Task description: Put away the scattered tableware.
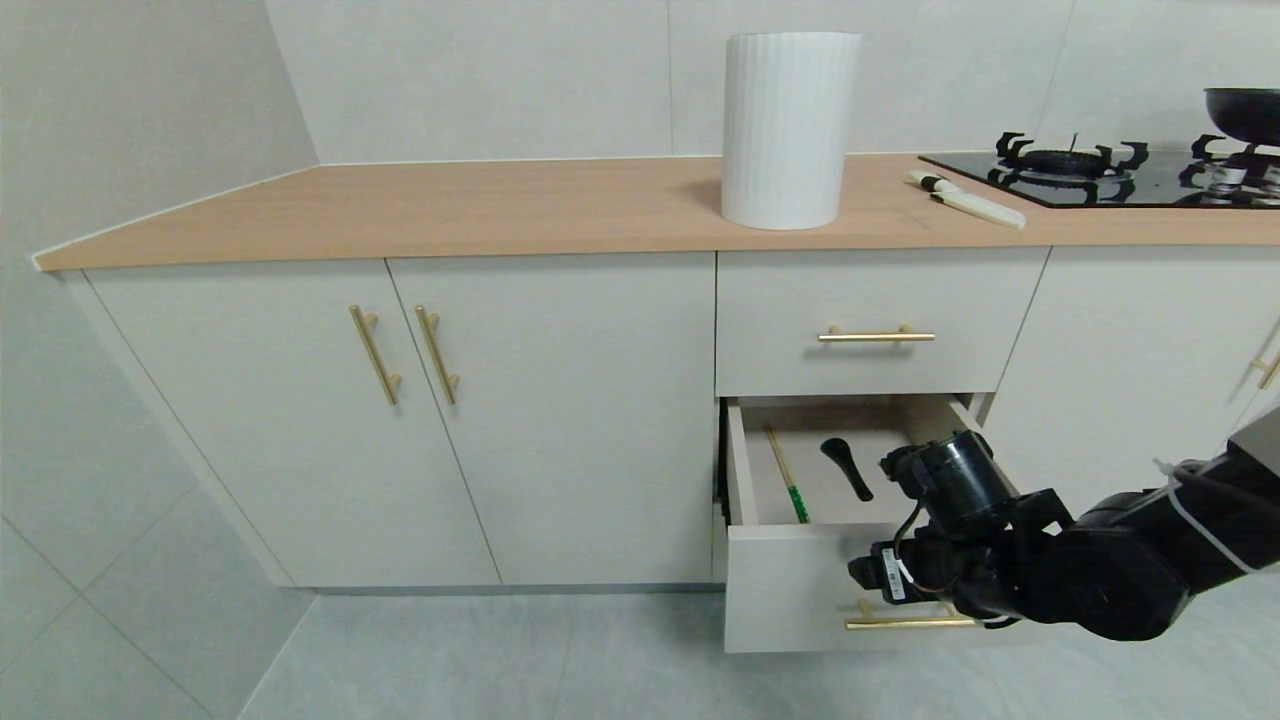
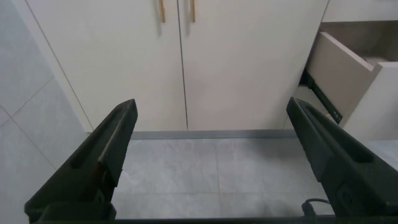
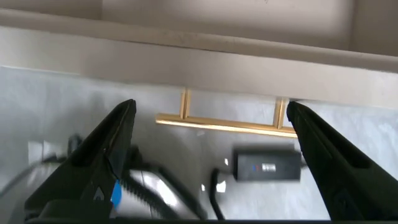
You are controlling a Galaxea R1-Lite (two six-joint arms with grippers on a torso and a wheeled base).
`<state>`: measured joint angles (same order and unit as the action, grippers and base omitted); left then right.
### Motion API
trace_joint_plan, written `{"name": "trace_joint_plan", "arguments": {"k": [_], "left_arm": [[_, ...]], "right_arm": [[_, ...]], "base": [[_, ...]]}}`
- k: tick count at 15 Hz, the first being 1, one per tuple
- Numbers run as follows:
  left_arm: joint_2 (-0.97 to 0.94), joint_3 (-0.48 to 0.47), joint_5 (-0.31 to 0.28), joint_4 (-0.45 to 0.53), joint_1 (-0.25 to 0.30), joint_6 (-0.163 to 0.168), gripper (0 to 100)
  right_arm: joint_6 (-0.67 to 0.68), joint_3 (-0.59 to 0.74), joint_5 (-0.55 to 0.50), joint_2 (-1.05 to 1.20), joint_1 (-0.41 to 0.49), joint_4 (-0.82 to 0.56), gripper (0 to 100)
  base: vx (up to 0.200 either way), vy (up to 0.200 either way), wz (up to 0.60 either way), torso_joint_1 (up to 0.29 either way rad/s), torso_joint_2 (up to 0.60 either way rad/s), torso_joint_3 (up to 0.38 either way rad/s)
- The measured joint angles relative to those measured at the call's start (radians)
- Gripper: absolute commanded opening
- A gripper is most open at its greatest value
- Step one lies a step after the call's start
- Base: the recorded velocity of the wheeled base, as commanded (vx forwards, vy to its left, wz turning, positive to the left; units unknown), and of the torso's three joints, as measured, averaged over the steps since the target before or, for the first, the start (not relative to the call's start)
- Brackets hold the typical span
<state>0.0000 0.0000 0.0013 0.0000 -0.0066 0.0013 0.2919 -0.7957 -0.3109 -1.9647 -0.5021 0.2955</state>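
— Where has the tableware ended up?

— In the open drawer [image 1: 780,590], lower centre-right in the head view. A pair of chopsticks [image 1: 787,478] with green ends lies along its left side. A black spoon [image 1: 847,468] lies just right of them, not touching.

— And on the surface [image 1: 450,210]?

— It runs across the upper part of the frame. A tall white ribbed canister [image 1: 790,130] stands at upper centre. Right of it a pale knife [image 1: 968,200] lies flat beside the black hob [image 1: 1100,180] (a dark pan [image 1: 1245,112] sits in the far upper right corner).

— The right pincer [image 3: 210,107]?

— Low at the right of the head view, in front of the drawer's front panel, by its gold handle [image 3: 227,124]. Its fingers are spread wide with nothing in them. The handle bar runs across the gap beyond them, and I can't tell whether they touch it.

— And the left pincer [image 2: 210,106]?

— Also spread wide and holding nothing. It faces the shut cabinet doors [image 2: 186,62] and the grey floor [image 2: 211,180].
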Motion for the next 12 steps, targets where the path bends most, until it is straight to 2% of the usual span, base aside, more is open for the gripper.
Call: {"name": "trace_joint_plan", "arguments": {"k": [4, 12], "left_arm": [[0.0, 0.0, 0.0, 0.0, 0.001, 0.0, 100], [0.0, 0.0, 0.0, 0.0, 0.0, 0.0, 100]], "right_arm": [[-0.005, -0.052, 0.001, -0.03, 0.014, -0.007, 100], [-0.033, -0.266, 0.0, -0.14, 0.051, -0.009, 100]], "base": [[0.0, 0.0, 0.0, 0.0, 0.0, 0.0], [0.0, 0.0, 0.0, 0.0, 0.0, 0.0]]}}
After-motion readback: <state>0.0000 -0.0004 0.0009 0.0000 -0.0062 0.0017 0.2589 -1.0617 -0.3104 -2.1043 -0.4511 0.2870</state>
